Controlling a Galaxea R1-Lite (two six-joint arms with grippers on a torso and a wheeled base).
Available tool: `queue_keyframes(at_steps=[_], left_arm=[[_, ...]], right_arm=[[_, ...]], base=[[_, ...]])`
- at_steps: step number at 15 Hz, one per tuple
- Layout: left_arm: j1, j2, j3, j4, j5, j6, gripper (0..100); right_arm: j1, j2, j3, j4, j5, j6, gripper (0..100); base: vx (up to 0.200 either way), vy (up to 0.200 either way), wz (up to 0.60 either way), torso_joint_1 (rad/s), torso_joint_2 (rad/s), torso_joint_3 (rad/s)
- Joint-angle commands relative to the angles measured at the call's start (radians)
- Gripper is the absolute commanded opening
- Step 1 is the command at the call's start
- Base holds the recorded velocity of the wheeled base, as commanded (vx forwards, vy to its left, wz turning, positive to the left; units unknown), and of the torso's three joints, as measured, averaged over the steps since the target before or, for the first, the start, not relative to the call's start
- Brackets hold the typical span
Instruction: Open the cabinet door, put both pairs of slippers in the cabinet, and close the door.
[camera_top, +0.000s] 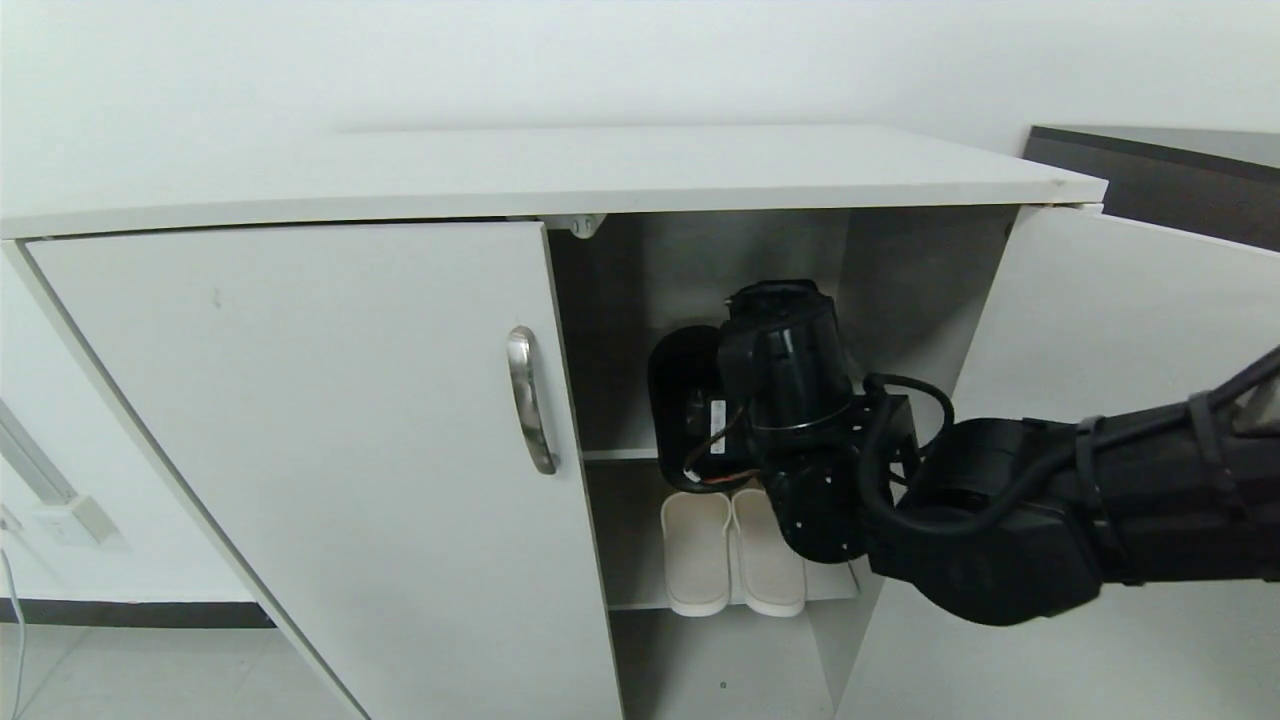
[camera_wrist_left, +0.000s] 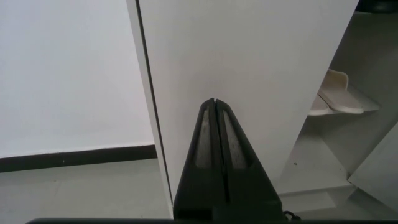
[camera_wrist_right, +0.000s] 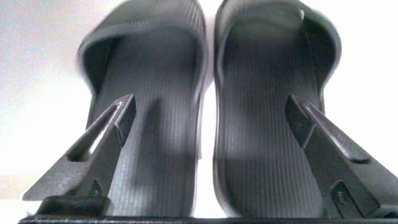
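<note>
Hanging low in front of the closed left door (camera_top: 300, 420) of the white wooden cabinet (camera_top: 500, 170), the left hand (camera_wrist_left: 214, 102) has its two dark fingers pressed flat together and holds nothing. That door carries a curved, brushed-metal handle (camera_top: 528, 400) at its right edge, next to the open right half of the cabinet.

Inside, a pair of white foam slippers (camera_top: 733, 550) lies side by side on the lower shelf (camera_top: 640, 605), at its near edge. The left wrist view catches the same pair (camera_wrist_left: 336, 93) past the door's edge.

One level up, at the upper shelf (camera_top: 620, 454), is a pair of dark grey ribbed slippers (camera_top: 680, 400). Its visible slipper overlaps the shelf's near edge. The black right arm (camera_top: 1000, 520) comes in from the right, and its wrist is in the opening just right of them.

In the right wrist view the right hand (camera_wrist_right: 210, 102) is spread wide. Each finger (camera_wrist_right: 112, 130) lies in front of one dark slipper's footbed (camera_wrist_right: 261, 124), and whether the fingers touch the slippers cannot be told.

Farther right, the white right door (camera_top: 1120, 380) stands swung open.
</note>
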Motion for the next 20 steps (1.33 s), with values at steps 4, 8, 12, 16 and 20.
queue_keyframes(at_steps=[4, 8, 12, 16, 20], left_arm=[[0.001, 0.0, 0.0, 0.0, 0.0, -0.002, 0], [0.001, 0.0, 0.0, 0.0, 0.0, 0.002, 0], [0.001, 0.0, 0.0, 0.0, 0.0, 0.002, 0], [0.001, 0.0, -0.002, 0.0, 0.0, 0.002, 0], [0.001, 0.0, 0.0, 0.0, 0.0, 0.002, 0]], right_arm=[[0.063, -0.104, 0.134, -0.076, 0.002, -0.008, 100], [0.084, -0.061, 0.131, -0.093, 0.002, -0.01, 0], [0.084, -0.061, 0.136, -0.093, 0.003, -0.013, 0], [0.084, -0.053, 0.145, -0.095, 0.002, -0.013, 0], [0.083, -0.053, 0.151, -0.095, 0.003, -0.014, 0]], base=[[0.0, 0.0, 0.0, 0.0, 0.0, 0.0], [0.0, 0.0, 0.0, 0.0, 0.0, 0.0], [0.0, 0.0, 0.0, 0.0, 0.0, 0.0], [0.0, 0.0, 0.0, 0.0, 0.0, 0.0], [-0.2, 0.0, 0.0, 0.002, 0.0, 0.002]])
